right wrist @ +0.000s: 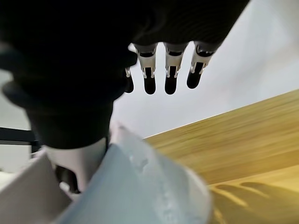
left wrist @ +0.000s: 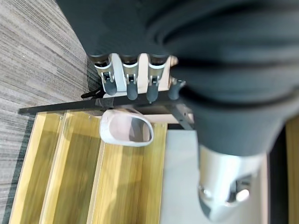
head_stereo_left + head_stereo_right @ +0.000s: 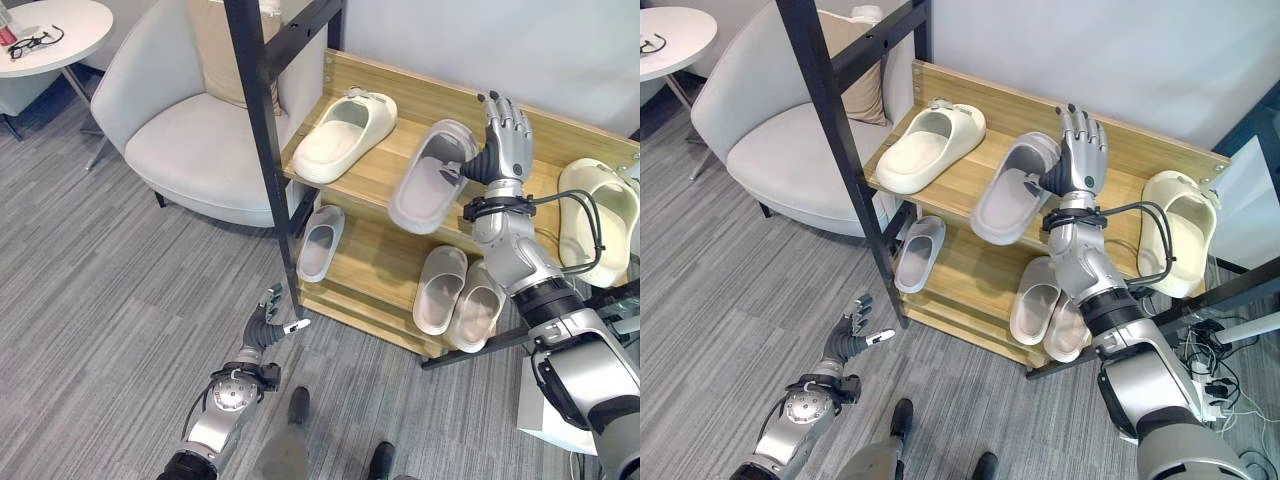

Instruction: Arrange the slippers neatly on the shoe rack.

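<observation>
Up on the top shelf (image 3: 380, 175) of the wooden shoe rack (image 3: 1160, 150), the right hand (image 3: 505, 140) is open at a grey slipper's toe end, thumb tucked against the upper while the fingers (image 3: 510, 115) stand straight above it. That slipper is tilted, its long axis running from the hand at the back of the shelf down toward the front edge, heel end hanging over the edge and its opening facing out toward the camera.

Six slippers are on or at the rack. Two are cream: one cream slipper (image 3: 343, 135) lies flat at the left of the top shelf, long axis slanting from the front left to the back right, toe toward the back wall; another cream slipper (image 3: 597, 220) sits at the far right end, its long axis roughly front to back. Four are grey: the one at the right hand, a single grey slipper (image 3: 320, 243) at the left of the lower shelf (image 3: 370, 270), lengthwise front to back, and a grey pair (image 3: 460, 295) lying side by side and touching at the right of the lower shelf, also lengthwise front to back.

Low over the grey carpet (image 3: 100, 300), the left hand (image 3: 268, 318) hangs in front of the rack's black upright post (image 3: 262, 130), fingers straight and loose, holding nothing. One grey armchair (image 3: 190, 130) stands left of the rack, and one round white worktop (image 3: 55, 30) with a pair of glasses (image 3: 35, 40) sits behind it.
</observation>
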Motion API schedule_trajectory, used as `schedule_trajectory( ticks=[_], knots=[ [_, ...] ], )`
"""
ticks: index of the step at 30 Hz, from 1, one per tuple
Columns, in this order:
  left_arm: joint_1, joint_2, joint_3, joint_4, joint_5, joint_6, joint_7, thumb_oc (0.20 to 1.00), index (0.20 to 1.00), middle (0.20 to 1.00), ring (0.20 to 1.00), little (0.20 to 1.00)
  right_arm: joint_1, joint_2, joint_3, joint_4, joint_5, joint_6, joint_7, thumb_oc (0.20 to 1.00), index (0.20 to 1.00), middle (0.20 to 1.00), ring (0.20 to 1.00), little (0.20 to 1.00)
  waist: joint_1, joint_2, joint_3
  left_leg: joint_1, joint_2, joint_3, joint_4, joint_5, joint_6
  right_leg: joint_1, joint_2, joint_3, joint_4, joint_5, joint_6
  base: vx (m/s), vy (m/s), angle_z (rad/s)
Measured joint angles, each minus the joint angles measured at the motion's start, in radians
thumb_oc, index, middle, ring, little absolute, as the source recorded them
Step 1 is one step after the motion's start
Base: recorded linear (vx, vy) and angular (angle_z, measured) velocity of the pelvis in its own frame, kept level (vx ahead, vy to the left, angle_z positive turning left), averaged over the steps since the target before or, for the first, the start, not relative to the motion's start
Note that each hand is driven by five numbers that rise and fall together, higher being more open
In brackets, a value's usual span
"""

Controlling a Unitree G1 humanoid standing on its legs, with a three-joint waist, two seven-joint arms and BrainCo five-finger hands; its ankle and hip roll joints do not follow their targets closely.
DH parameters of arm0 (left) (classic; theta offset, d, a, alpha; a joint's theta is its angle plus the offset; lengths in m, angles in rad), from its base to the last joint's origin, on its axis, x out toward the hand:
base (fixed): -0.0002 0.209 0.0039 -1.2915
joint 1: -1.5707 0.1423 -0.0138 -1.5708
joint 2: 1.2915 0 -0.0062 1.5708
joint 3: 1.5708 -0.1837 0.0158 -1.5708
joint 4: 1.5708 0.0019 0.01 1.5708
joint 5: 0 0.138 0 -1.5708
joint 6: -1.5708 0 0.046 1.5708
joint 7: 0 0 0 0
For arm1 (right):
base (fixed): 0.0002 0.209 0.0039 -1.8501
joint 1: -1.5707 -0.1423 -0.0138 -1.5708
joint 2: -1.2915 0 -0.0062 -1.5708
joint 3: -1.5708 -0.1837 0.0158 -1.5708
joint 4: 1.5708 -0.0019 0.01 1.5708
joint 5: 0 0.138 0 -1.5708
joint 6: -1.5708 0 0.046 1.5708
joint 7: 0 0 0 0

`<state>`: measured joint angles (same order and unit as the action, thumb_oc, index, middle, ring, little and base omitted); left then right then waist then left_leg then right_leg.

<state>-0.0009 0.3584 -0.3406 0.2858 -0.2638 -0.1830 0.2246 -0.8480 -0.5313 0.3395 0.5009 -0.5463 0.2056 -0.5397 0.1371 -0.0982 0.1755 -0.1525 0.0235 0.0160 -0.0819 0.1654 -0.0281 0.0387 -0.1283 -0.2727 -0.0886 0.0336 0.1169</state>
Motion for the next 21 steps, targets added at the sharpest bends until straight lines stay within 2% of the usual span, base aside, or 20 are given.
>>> schedule_trajectory(
  ticks=[2, 5, 6, 16, 18, 20, 21],
  knots=[
    [0.000, -0.001, 0.000, 0.000, 0.000, 0.003, -0.008, 1.000, 1.000, 1.000, 1.000, 1.000, 0.000, -0.002, 0.000, 0.000, 0.016, 0.000, 0.009, 1.000, 1.000, 1.000, 1.000, 1.000, -0.011, 0.001, 0.000, 0.001, 0.002, 0.001, 0.000, 0.000, 0.000, 0.000, 0.001, 0.001, 0.000, 0.000, 0.000, 0.00, 0.000, 0.00],
    [0.000, -0.001, 0.000, 0.000, 0.000, 0.015, -0.012, 1.000, 1.000, 1.000, 1.000, 1.000, 0.000, -0.001, 0.001, 0.003, 0.053, -0.001, 0.026, 0.332, 0.332, 0.332, 0.332, 0.332, -0.014, 0.003, 0.001, 0.001, 0.003, 0.002, 0.000, 0.000, 0.000, 0.000, 0.001, 0.002, 0.000, 0.000, 0.000, 0.00, 0.000, 0.00],
    [0.000, -0.001, 0.000, 0.000, 0.000, 0.017, -0.015, 1.000, 1.000, 1.000, 1.000, 1.000, 0.000, -0.001, 0.002, 0.004, 0.075, -0.001, 0.033, 0.200, 0.200, 0.200, 0.200, 0.200, -0.014, 0.004, 0.001, 0.001, 0.003, 0.003, 0.000, 0.000, 0.000, 0.000, 0.001, 0.002, 0.000, 0.000, 0.000, 0.00, 0.000, 0.00],
    [0.037, 0.006, 0.037, -0.001, -0.036, 0.031, -0.017, 1.000, 1.000, 1.000, 1.000, 1.000, -0.001, 0.031, 0.002, 0.035, 0.207, -0.030, 0.067, 0.200, 0.200, 0.200, 0.200, 0.200, -0.023, 0.012, -0.003, 0.022, 0.006, 0.023, 0.000, -0.005, 0.002, 0.010, 0.001, 0.023, 0.000, 0.001, -0.001, 0.00, -0.002, -0.06],
    [0.039, 0.004, 0.037, -0.005, -0.036, 0.042, -0.016, 1.000, 1.000, 1.000, 1.000, 1.000, 0.073, 0.046, -0.039, -0.096, 0.238, -0.029, 0.065, 0.200, 0.200, 0.200, 0.200, 0.200, -0.025, 0.012, -0.003, 0.022, 0.006, 0.023, 0.000, -0.006, 0.001, 0.009, 0.000, 0.024, 0.000, 0.001, -0.001, 0.00, 0.000, 0.00],
    [0.041, 0.001, 0.043, -0.006, -0.036, 0.049, -0.014, 1.000, 1.000, 1.000, 1.000, 1.000, 0.156, 0.091, -0.068, -0.242, 0.256, -0.063, 0.051, 0.200, 0.200, 0.200, 0.200, 0.200, -0.034, 0.021, -0.002, 0.022, 0.005, 0.025, 0.000, -0.007, 0.002, 0.008, -0.001, 0.026, 0.000, 0.001, -0.002, 0.00, 0.000, 0.00],
    [0.039, -0.016, 0.054, -0.010, -0.030, 0.054, -0.014, 1.000, 1.000, 1.000, 1.000, 1.000, 0.254, 0.120, -0.136, -0.390, 0.265, -0.066, 0.052, 0.200, 0.200, 0.200, 0.200, 0.200, -0.039, 0.028, 0.000, 0.021, 0.003, 0.024, 0.000, -0.007, 0.002, 0.008, -0.002, 0.025, 0.003, 0.000, 0.000, 0.03, -0.011, 0.13]
  ],
)
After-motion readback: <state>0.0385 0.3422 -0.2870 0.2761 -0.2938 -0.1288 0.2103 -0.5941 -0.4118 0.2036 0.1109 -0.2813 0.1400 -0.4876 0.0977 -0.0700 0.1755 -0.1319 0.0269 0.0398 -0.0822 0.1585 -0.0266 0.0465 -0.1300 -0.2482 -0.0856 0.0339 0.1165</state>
